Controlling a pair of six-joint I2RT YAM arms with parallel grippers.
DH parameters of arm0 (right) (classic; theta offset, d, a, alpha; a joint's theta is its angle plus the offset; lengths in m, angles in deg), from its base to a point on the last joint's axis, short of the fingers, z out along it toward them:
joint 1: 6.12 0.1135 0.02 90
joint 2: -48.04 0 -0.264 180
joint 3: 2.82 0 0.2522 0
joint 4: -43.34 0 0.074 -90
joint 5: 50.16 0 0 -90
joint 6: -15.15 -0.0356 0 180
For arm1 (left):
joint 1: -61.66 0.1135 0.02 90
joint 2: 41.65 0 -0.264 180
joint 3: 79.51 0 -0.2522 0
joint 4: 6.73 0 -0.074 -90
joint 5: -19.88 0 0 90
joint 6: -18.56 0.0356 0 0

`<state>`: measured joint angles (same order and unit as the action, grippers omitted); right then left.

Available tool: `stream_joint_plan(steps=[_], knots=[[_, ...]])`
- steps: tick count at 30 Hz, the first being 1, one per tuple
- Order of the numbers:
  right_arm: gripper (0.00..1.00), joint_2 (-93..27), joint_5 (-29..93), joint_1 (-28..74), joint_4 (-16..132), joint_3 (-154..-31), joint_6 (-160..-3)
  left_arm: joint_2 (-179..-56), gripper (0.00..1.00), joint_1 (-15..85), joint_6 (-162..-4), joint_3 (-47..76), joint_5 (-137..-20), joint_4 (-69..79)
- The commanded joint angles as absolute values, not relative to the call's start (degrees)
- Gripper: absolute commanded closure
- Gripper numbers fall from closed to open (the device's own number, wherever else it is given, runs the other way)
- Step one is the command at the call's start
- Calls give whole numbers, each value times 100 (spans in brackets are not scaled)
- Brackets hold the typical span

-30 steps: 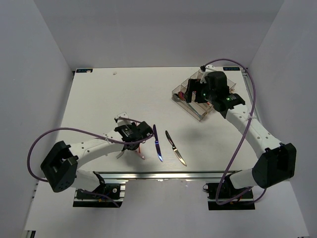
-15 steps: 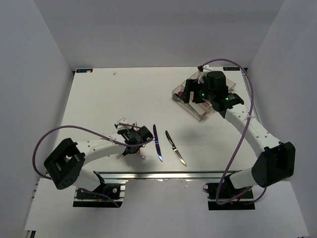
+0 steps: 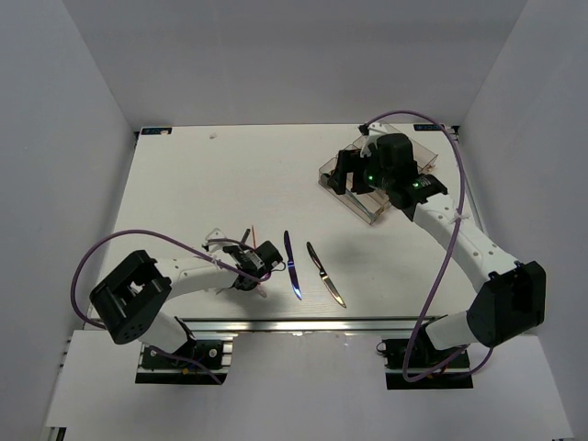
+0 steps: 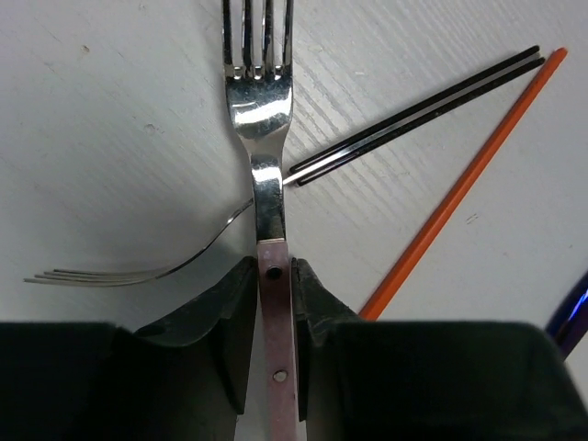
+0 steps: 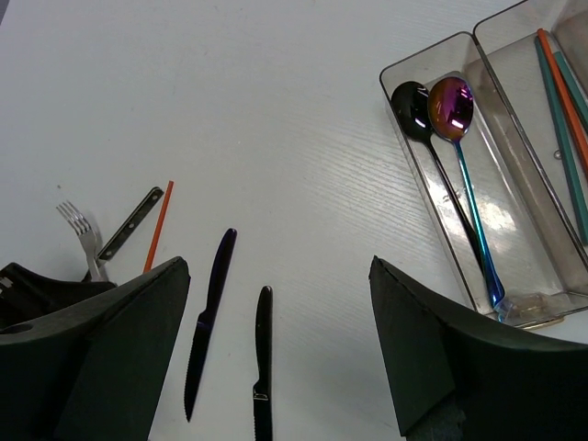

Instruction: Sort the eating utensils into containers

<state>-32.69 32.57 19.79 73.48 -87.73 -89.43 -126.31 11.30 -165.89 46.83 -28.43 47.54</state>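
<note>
Left wrist view: left gripper (image 4: 274, 308) clamped on fork (image 4: 261, 119) handle, frame centre, tines toward top. Right gripper (image 5: 276, 285) spread wide, empty; tray (image 5: 393, 72) upper right, spoons (image 5: 450, 103) inside.

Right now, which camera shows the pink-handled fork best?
The left wrist view: the pink-handled fork is close and sharp, its handle between the fingers of the left hand. The right wrist view shows only its small tines at the left edge. In the top view it is too small to make out.
</note>
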Motion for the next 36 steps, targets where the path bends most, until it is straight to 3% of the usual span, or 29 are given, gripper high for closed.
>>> stream_joint_plan(steps=[1,5,7,9,16,22,26,28,32,36], knots=[[16,-3247,3193,2025,7134,-8715,-8882,-12611,68,1130,-17023,4718,-2556,4605],[16,-3212,3193,2034,7125,-8707,-8864,-12602,68,1130,-16944,4797,-2591,4439],[16,-3203,3193,2043,7125,-8706,-8864,-12567,75,1130,-16891,4789,-2626,4403],[17,-3203,3211,2034,7125,-8707,-8864,-12515,89,1130,-16821,4666,-2635,4473],[17,-3273,3264,2043,7169,-8768,-8864,-11856,99,1060,-16155,3972,-2512,5053],[13,-3159,2368,2025,6845,-8707,-9110,-10995,100,1034,-14188,3541,-2854,4387],[11,-2782,1831,1990,6607,-8470,-9740,-10669,100,1034,-12202,3452,-3845,2605],[12,-2264,1770,1990,6501,-7962,-10049,-10529,100,1034,-11435,3417,-4259,2208],[21,-1420,638,2269,4487,-6389,-11288,-10431,100,1034,-10871,3330,-4735,1355],[26,-902,1275,2736,4190,-5816,-11449,-10554,100,1034,-10870,3180,-4894,1011]])
